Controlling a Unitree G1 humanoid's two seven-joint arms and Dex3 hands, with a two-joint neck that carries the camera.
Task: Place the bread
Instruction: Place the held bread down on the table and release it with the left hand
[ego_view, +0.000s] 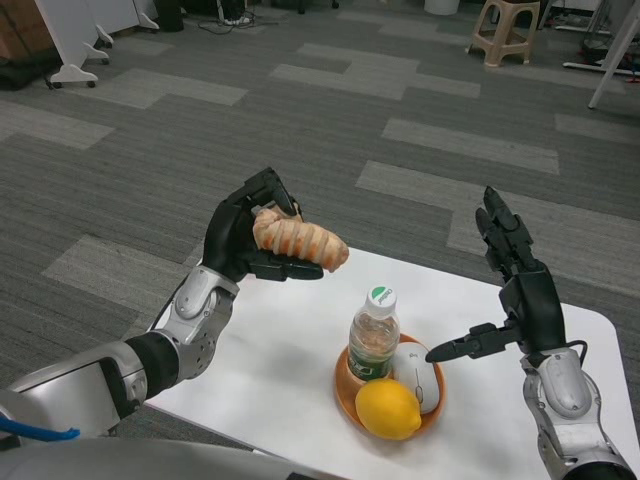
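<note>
One bread (300, 242) lengthwise left-to-right, free end right

My left hand (243, 238) holds the bread (300, 243) in the air above the table's (270, 350) far left edge, with nothing under it but bare white top. That bare stretch runs along the left edge down to the near edge. The orange bowl (347, 385) near the middle is crowded: a bottle (373, 335) stands upright in it, tallest of all, with a lemon (388, 408) toward the near edge and a white mouse (418, 372) beside them. My right hand (520, 295) hangs spread over the right part of the table, one finger reaching toward the bowl.
</note>
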